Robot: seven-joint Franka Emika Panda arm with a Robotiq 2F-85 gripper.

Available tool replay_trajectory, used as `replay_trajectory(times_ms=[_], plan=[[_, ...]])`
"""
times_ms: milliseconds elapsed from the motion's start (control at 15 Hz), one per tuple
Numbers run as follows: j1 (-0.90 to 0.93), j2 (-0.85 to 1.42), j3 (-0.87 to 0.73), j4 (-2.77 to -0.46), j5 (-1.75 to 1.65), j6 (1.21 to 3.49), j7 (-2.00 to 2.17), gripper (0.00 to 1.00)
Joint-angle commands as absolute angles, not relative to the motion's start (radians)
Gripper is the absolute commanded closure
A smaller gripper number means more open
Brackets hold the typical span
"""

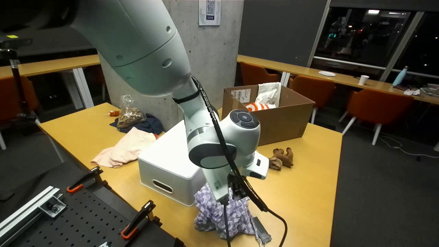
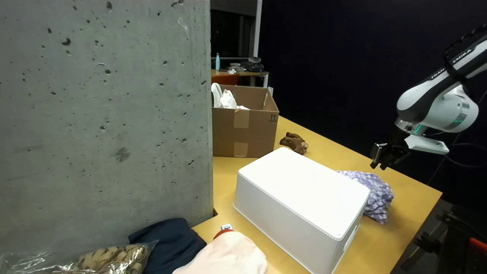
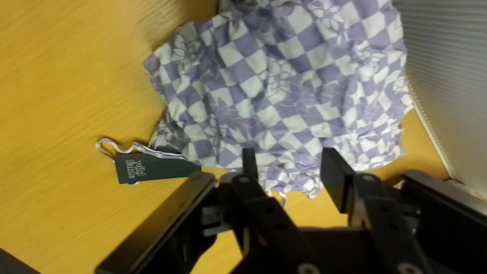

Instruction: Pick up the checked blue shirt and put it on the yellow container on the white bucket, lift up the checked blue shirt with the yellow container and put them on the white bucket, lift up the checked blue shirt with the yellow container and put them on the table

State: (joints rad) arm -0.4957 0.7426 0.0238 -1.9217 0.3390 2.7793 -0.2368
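Observation:
The checked shirt is purple-blue and white. It lies crumpled on the yellow-brown table in both exterior views (image 1: 240, 219) (image 2: 376, 196) and fills much of the wrist view (image 3: 281, 91). A dark tag (image 3: 152, 169) hangs from it on a ribbon. The white bucket, a ribbed box with its flat white face up, stands beside the shirt in both exterior views (image 1: 163, 173) (image 2: 304, 190); its side shows in the wrist view (image 3: 449, 76). My gripper (image 3: 289, 161) is open and empty above the shirt's edge, apart from it in an exterior view (image 2: 378, 166). I see no yellow container.
A cardboard box (image 1: 284, 120) with cloths inside stands at the back. A brown plush toy (image 1: 283, 157) lies near it. A pale pink cloth (image 1: 125, 147), a dark cloth (image 2: 167, 243) and a plastic bag (image 1: 130, 116) lie beyond the bucket. Clamps (image 1: 139, 219) hold a black board.

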Motion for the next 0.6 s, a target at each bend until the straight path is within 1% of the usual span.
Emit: replay_trajectory(times_ms=[0, 67, 200, 533], plan=[[-0.412, 0.677, 0.004, -1.967, 0.293, 2.782, -0.186, 0.23], [-0.386, 0.660, -0.005, -1.977, 0.281, 2.775, -0.174, 0.15], [-0.323, 0.641, -0.023, -1.975, 0.241, 2.765, -0.131, 0.01], [-0.229, 0.596, -0.049, -1.981, 0.177, 2.766, -0.057, 0.00]])
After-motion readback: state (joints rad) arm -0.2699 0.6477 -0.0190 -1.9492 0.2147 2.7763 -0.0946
